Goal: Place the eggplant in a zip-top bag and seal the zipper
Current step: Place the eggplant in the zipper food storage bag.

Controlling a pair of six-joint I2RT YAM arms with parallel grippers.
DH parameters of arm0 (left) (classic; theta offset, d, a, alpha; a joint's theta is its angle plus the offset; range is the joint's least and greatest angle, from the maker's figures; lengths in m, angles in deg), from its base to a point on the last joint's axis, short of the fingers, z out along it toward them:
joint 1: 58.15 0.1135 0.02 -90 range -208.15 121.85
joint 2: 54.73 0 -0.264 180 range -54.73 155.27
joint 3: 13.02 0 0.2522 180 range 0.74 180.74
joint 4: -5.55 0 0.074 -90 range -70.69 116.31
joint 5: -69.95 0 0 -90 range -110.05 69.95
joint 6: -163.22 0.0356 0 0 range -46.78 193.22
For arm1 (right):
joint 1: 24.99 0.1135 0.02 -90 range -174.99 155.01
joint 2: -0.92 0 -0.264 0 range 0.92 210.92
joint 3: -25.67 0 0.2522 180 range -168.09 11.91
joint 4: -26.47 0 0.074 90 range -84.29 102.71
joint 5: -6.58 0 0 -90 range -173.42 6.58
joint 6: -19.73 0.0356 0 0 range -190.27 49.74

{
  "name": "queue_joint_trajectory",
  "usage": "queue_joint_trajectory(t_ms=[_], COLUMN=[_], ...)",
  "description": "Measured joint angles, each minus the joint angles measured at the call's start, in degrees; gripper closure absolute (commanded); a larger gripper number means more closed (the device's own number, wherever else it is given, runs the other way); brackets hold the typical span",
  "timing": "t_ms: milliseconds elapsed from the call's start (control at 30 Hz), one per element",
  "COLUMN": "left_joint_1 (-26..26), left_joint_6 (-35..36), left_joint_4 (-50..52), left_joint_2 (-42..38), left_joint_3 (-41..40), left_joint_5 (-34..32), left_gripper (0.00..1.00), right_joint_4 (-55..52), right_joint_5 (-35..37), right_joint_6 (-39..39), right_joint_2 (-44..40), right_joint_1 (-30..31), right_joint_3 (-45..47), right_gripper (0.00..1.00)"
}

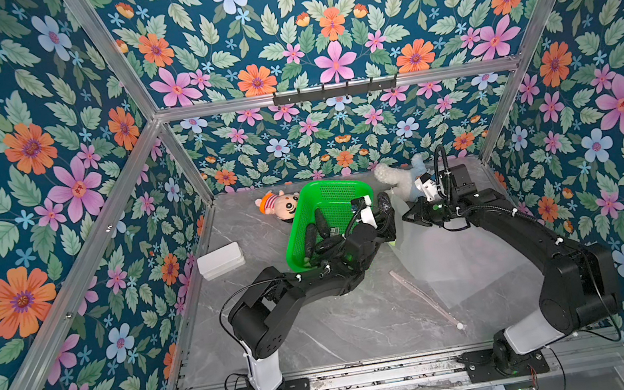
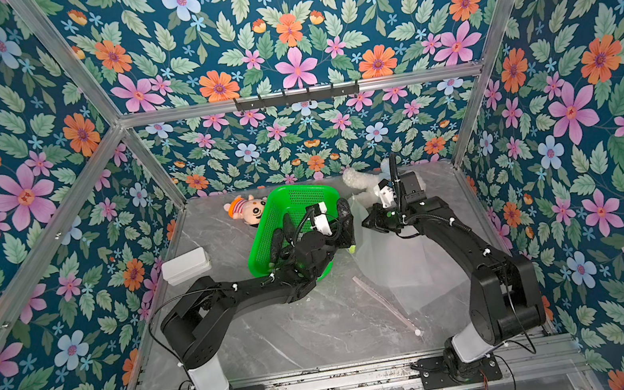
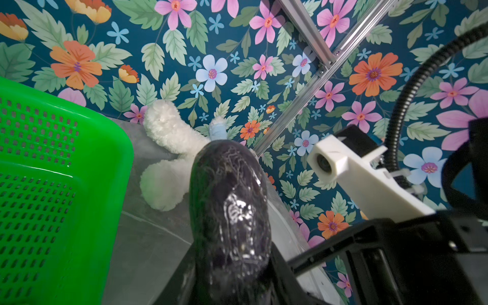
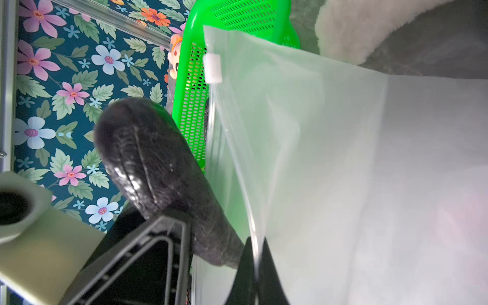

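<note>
The eggplant (image 3: 229, 211) is held by its lower end in the left gripper (image 3: 231, 277), jaws clamped on its sides, between the green basket (image 3: 52, 184) and the zip-top bag (image 4: 343, 158), just beside the bag's mouth edge. In the right wrist view the right gripper (image 4: 254, 261) is seen with jaws pressed together on that lifted edge, the white slider (image 4: 213, 67) further along it. In both top views a pale-pink strip is shown on the surface (image 1: 342, 325); other eggplants (image 1: 311, 240) are seen in the basket.
</note>
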Motion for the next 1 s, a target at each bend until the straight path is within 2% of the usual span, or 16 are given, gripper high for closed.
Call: queue_joint_trajectory(t_ms=[267, 467, 767, 1000], left_joint_1=[-0.1, -0.2, 1.0, 5.6], left_joint_6=[1.7, 3.9, 4.8, 0.1], left_joint_4=[3.1, 6.2, 11.5, 13.1], left_joint_2=[0.9, 0.9, -1.5, -4.5], left_joint_3=[0.9, 3.5, 5.0, 2.2], left_joint_5=[3.4, 6.1, 7.8, 11.5], left_gripper=[0.32, 0.24, 0.21, 0.21], right_joint_4=[-1.2, -1.3, -2.5, -3.3], right_joint_5=[2.1, 2.3, 2.8, 5.0], right_joint_6=[0.0, 0.0, -0.5, -1.8], right_joint_2=[0.0, 0.3, 0.3, 0.3], right_joint_1=[-0.1, -0.1, -0.8, -0.8], right_joint_3=[-1.2, -1.4, -2.4, -2.5], right_gripper=[1.00, 1.00, 1.00, 1.00])
